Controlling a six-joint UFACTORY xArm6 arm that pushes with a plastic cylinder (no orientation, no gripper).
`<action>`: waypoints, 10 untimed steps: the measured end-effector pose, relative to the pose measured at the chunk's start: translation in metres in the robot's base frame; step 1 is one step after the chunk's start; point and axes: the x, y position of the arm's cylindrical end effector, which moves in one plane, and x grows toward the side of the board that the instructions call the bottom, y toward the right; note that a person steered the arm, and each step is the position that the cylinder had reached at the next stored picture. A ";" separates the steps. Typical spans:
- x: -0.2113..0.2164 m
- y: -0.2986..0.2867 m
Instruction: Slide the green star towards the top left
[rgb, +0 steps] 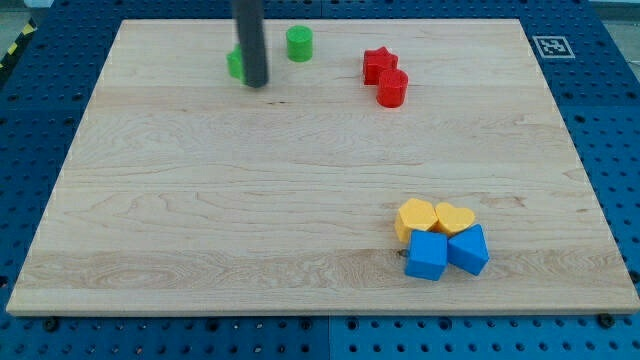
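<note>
The green star (235, 64) lies near the view's top, left of centre, mostly hidden behind my rod. My tip (257, 84) rests on the board right against the star's right and lower side. A green cylinder (299, 43) stands apart to the star's right, close to the board's top edge.
A red star (379, 63) and a red cylinder (392, 88) touch each other at the top right of centre. Two yellow blocks (417, 216) (456, 217) and two blue blocks (427, 256) (469, 249) cluster at the lower right. A marker tag (552, 46) lies on the blue surface just outside the wooden board's top right corner.
</note>
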 end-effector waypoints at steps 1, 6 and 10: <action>-0.026 -0.048; -0.031 0.029; -0.028 0.004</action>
